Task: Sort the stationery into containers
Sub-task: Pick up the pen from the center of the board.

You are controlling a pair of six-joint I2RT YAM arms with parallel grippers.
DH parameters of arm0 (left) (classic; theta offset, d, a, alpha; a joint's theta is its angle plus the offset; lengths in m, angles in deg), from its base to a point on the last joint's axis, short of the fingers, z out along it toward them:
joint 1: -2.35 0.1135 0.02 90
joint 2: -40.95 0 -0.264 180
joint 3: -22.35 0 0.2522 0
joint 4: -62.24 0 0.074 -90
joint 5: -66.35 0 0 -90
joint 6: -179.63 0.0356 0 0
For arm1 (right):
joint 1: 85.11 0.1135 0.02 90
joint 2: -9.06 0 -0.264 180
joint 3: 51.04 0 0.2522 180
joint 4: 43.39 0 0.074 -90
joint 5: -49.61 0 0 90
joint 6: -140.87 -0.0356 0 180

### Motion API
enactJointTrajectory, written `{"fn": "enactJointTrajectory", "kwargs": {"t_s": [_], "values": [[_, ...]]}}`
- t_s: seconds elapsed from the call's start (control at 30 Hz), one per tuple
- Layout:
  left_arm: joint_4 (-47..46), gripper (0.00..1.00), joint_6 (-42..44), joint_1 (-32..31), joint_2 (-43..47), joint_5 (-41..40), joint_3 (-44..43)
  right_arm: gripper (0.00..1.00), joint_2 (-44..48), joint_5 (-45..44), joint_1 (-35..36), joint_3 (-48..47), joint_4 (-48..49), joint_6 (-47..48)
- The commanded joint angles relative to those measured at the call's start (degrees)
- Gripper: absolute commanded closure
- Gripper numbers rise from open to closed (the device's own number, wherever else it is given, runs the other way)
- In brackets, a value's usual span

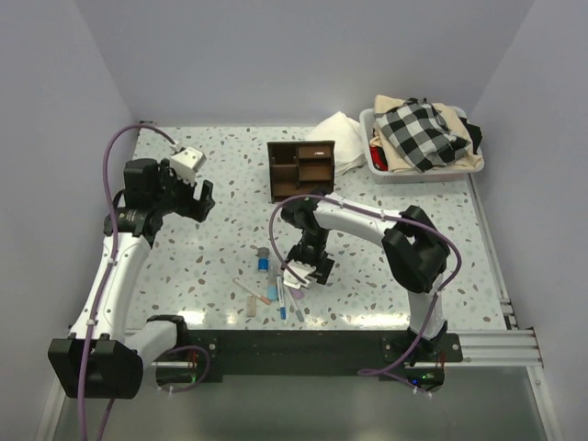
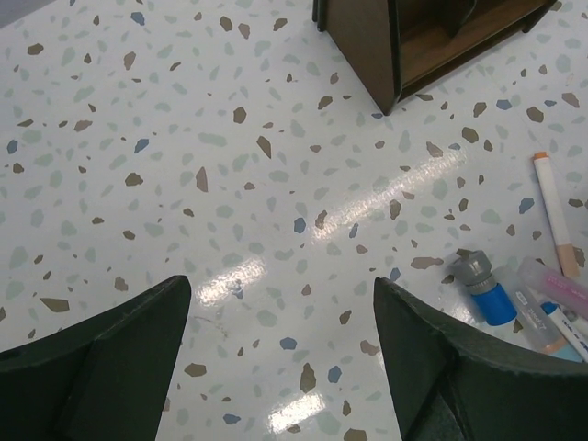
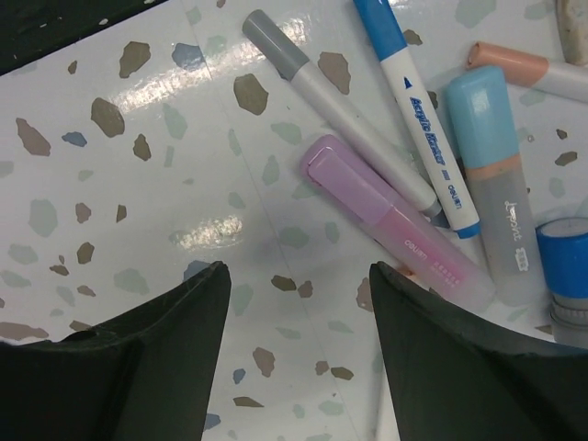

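The stationery [image 1: 276,287] lies in a loose pile near the table's front middle. The dark brown organizer [image 1: 300,170] stands behind it, its compartments open. My right gripper [image 1: 299,276] is open and empty, low over the pile. In the right wrist view its jaws [image 3: 299,276] are just left of a pink highlighter [image 3: 395,225], beside a grey-capped white pen [image 3: 340,110], a blue marker [image 3: 413,101] and a light-blue-capped highlighter [image 3: 496,184]. My left gripper [image 1: 197,197] is open and empty, raised at the left. Its wrist view shows bare table between its jaws [image 2: 280,289], the organizer's corner [image 2: 367,46] and a blue stubby piece [image 2: 487,289].
A white bin [image 1: 432,175] with checkered cloth [image 1: 423,129] sits at the back right. A white cloth [image 1: 340,133] lies between it and the organizer. An orange-tipped marker [image 2: 556,211] lies at the pile's edge. Metal rails run along the table's front right.
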Motion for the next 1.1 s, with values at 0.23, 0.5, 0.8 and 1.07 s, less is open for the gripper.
{"fn": "enactJointTrajectory", "kwargs": {"t_s": [0.23,0.5,0.8,1.07], "values": [[-1.9,0.14,-2.3,0.4,1.2,-1.3,1.1,0.36,-2.3,1.0,4.1,1.1,4.5,40.8],[-1.5,0.14,-3.1,2.1,2.4,-0.9,1.4,0.41,-3.9,-1.4,5.6,0.6,5.5,40.8],[-0.5,0.14,-3.2,3.0,3.7,-0.6,2.0,0.45,-5.8,-3.1,7.0,1.1,6.4,40.7],[0.3,0.14,-3.5,3.8,4.1,0.1,1.7,0.53,-7.3,-5.8,7.2,0.2,8.1,40.2]]}}
